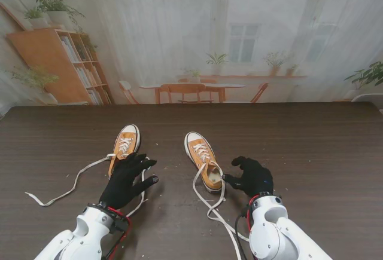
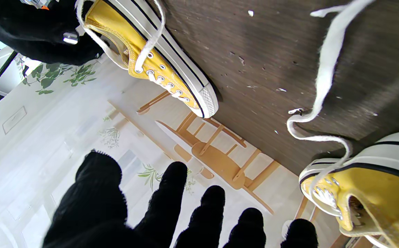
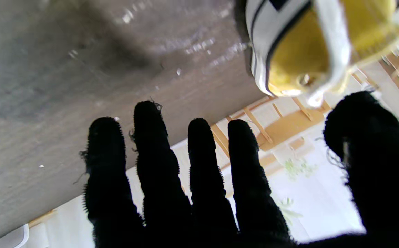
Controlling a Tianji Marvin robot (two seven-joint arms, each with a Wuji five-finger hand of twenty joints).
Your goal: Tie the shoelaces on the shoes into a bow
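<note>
Right, two orange canvas low-top sneakers with white rubber soles sit on the dark wood-grain desk (image 1: 311, 146), toes pointing to twelve o'clock: the left sneaker (image 1: 125, 145) at about eleven, the right sneaker (image 1: 203, 158) near centre. Both are untied. The left sneaker's flat white lace (image 1: 72, 184) trails off toward eight o'clock, and the right sneaker's flat white lace (image 1: 214, 206) runs down toward six. The black-gloved left hand (image 1: 127, 179) hovers at the left sneaker's heel, fingers (image 2: 172, 193) spread and holding nothing. The black-gloved right hand (image 1: 252, 176) sits just at three o'clock of the right sneaker's heel, fingers (image 3: 151, 144) splayed; the thumb reaches in close to the lace, but I can't tell whether it touches it. The danger: these light shoes may slide or twist if a lace is tugged sideways, and thick gloved fingers could let the thin lace slip.
</note>
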